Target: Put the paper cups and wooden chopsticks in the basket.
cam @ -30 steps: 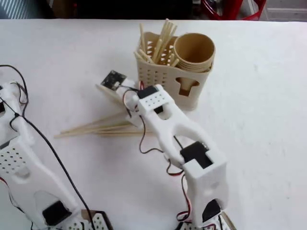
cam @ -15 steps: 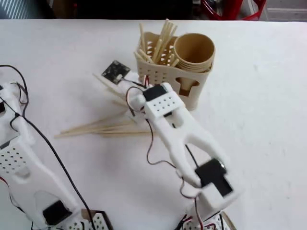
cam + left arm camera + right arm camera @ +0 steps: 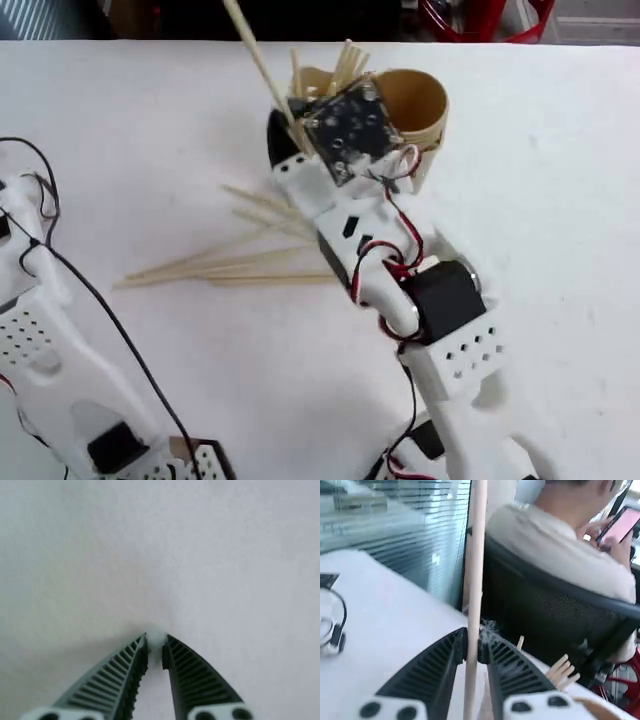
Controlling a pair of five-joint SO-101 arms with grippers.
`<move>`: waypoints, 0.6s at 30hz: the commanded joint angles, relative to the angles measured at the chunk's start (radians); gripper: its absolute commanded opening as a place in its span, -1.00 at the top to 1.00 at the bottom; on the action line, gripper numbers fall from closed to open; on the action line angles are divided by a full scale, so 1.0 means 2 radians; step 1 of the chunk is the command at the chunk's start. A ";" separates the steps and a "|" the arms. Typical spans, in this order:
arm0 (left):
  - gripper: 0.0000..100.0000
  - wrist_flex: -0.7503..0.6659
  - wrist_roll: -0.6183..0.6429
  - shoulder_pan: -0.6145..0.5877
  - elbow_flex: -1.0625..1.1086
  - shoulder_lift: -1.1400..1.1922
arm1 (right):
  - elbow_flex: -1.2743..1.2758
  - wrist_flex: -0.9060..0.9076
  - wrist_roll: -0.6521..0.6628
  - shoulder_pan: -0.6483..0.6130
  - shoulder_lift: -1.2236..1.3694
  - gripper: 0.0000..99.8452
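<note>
My right gripper [image 3: 289, 134] hangs at the near-left edge of the cream basket [image 3: 312, 78], shut on a wooden chopstick [image 3: 254, 55] that slants up and away past the table's far edge. In the right wrist view the chopstick [image 3: 475, 570] runs straight up between the ribbed fingers of the right gripper [image 3: 474, 647]. The basket holds stacked paper cups [image 3: 418, 97] and several chopsticks [image 3: 346, 58]. Several loose chopsticks [image 3: 210, 268] lie fanned on the table, left of the right arm. My left gripper [image 3: 155, 650] is shut with nothing in it, just over bare white table.
The left arm [image 3: 40, 330] and its black cable [image 3: 100, 300] take up the near-left corner. A dark office chair [image 3: 555, 615] stands beyond the table's far edge. White tabletop [image 3: 540, 200] lies open to the right of the basket.
The right arm has risen from the loose chopsticks on the table to the basket's near-left edge, carrying one chopstick and swinging it upright. The left arm has kept still.
</note>
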 commanded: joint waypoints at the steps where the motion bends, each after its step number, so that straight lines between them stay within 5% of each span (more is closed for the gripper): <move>1: 0.84 -0.016 -0.005 0.004 -0.006 0.064 | -0.003 -0.103 -0.012 0.024 0.018 0.97; 8: 0.84 -0.013 -0.005 0.004 -0.037 0.087 | -0.006 -0.223 -0.011 0.077 0.118 0.97; 18: 0.84 -0.014 -0.005 0.005 -0.037 0.089 | -0.003 -0.271 -0.008 0.092 0.184 0.96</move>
